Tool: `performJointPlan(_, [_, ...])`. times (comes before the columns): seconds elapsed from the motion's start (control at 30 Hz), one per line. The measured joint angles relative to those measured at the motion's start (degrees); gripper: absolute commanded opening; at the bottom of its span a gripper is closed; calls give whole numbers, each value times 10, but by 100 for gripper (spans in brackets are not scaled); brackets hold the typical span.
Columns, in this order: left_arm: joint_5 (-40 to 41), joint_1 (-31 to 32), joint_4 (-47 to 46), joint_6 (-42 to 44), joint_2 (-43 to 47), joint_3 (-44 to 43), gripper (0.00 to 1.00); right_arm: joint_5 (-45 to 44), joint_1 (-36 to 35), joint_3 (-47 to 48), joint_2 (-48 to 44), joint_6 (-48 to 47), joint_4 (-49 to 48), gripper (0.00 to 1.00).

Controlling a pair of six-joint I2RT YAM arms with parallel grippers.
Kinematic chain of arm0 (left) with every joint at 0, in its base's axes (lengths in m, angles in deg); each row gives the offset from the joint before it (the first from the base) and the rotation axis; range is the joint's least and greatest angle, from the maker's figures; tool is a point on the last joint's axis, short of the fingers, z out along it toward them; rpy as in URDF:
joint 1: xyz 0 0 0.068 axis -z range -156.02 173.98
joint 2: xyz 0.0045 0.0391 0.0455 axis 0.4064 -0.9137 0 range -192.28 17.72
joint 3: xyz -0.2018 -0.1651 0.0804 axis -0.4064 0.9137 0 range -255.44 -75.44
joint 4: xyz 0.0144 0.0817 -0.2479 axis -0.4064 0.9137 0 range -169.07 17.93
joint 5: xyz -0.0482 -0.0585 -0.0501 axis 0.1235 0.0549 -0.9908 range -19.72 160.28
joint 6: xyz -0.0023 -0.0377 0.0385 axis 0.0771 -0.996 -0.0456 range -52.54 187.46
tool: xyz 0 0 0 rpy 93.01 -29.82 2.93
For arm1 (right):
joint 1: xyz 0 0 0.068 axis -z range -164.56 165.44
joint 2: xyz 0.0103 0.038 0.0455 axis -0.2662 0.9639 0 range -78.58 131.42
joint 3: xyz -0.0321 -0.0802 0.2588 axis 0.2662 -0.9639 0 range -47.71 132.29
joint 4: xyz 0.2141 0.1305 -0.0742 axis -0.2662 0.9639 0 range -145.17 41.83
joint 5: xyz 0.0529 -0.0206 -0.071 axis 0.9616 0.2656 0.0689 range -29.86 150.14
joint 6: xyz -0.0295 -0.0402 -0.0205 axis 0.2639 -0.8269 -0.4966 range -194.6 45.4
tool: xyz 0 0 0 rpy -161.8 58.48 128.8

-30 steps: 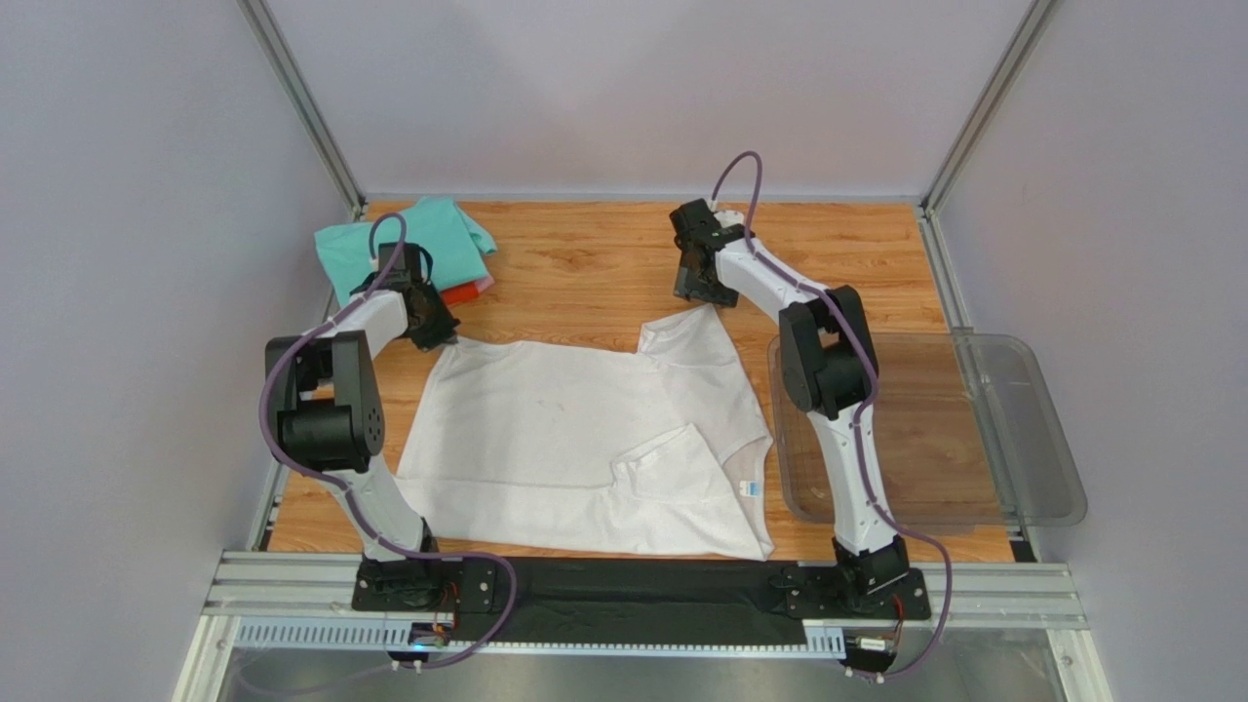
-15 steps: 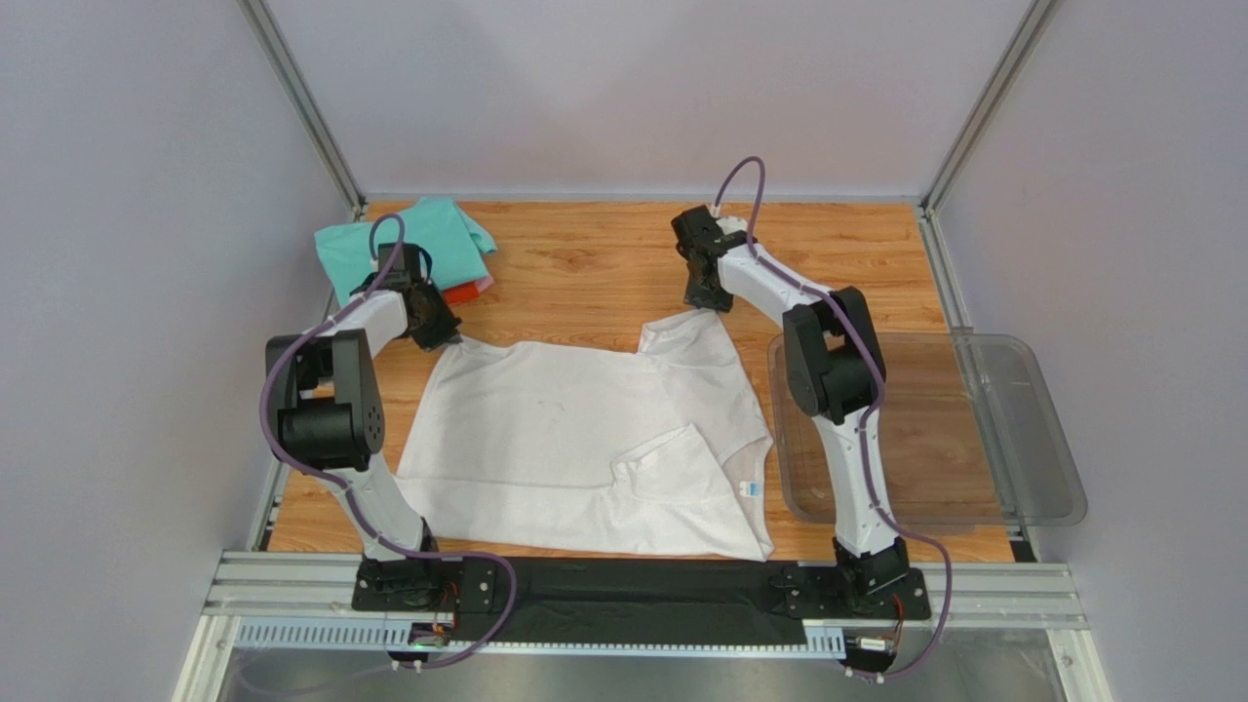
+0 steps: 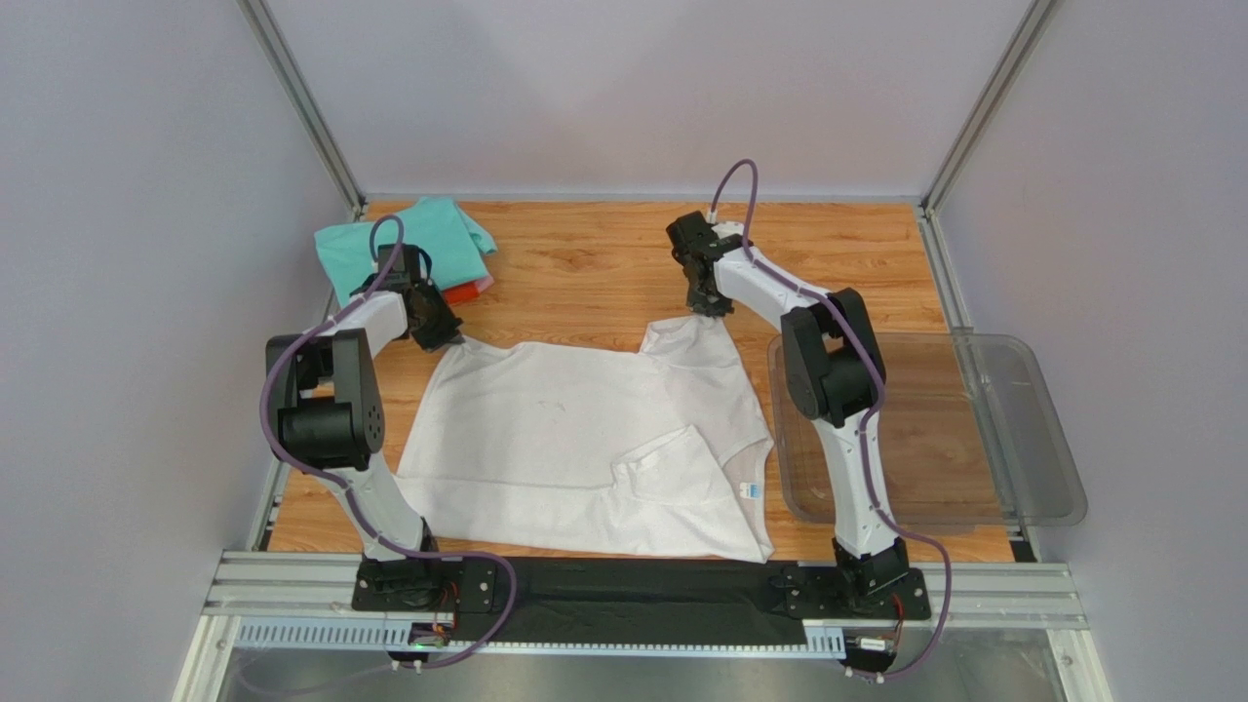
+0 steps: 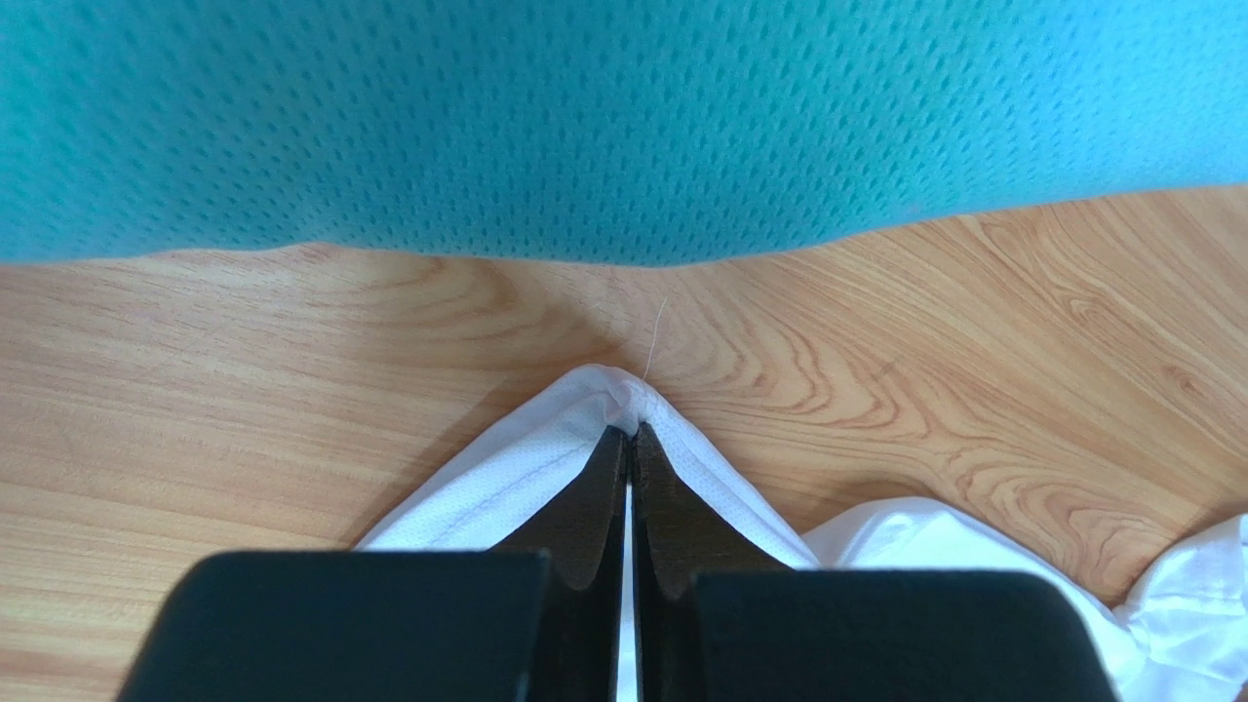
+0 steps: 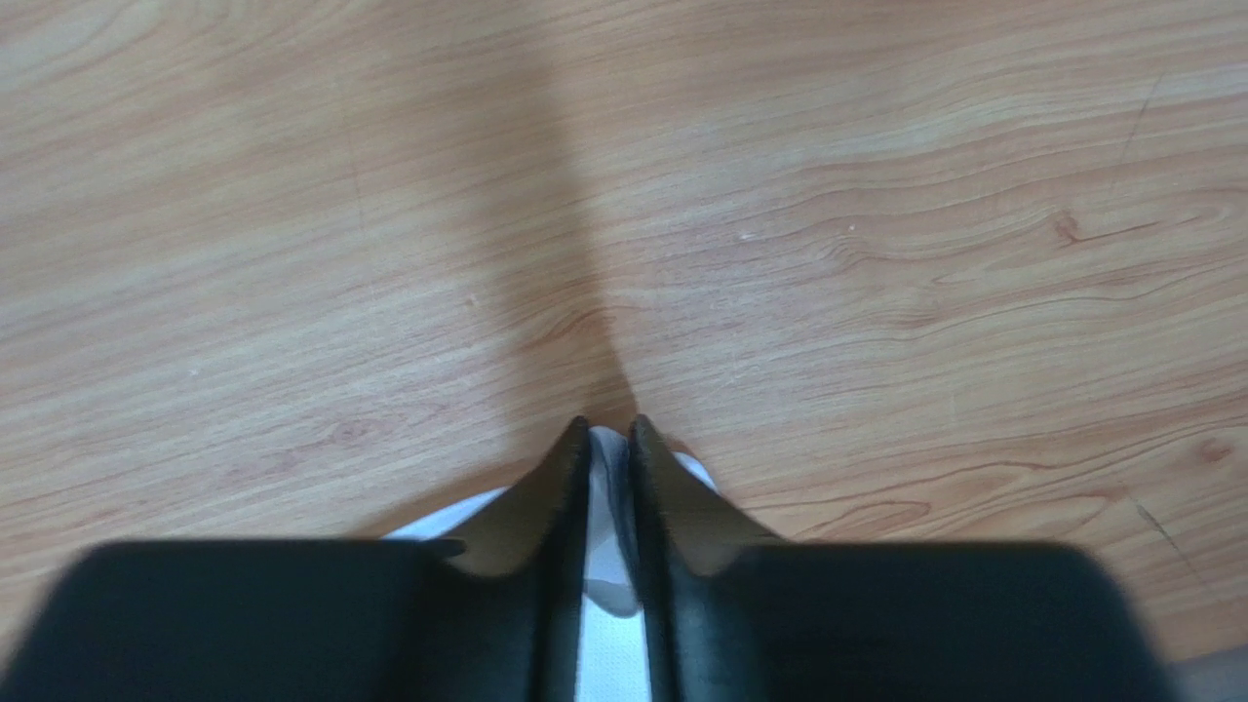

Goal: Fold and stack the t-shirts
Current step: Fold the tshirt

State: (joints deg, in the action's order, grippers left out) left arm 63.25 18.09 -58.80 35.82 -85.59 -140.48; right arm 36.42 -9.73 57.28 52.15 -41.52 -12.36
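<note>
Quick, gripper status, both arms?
Left gripper: closed on the plain white cloth t-shirt, far left corner.
Right gripper: closed on its far right corner.

The white t-shirt [image 3: 572, 432] lies spread flat in the middle; the teal t-shirt [image 3: 410, 242] sits folded far left.

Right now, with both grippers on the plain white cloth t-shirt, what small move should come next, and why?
Probably lift both far corners slightly, together. The left gripper is shut on one far corner of the plain white cloth t-shirt, the right gripper pinches the other, and the shirt lies spread on the wooden table, ready to fold toward the near edge.
</note>
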Motion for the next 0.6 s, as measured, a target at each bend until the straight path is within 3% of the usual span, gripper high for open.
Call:
performJointPlan(0.07, [0,0,0,0,0,0,0,-3,0,-1,0,-2,5,0])
performJointPlan(0.37, [-5,-2,-5,-1,0,7,0,-9,-9,-25,-18,-20,12,0])
performJointPlan(0.6, [-1,-2,-5,-1,18,38,0,-9,-38,-121,-99,-31,-1,0])
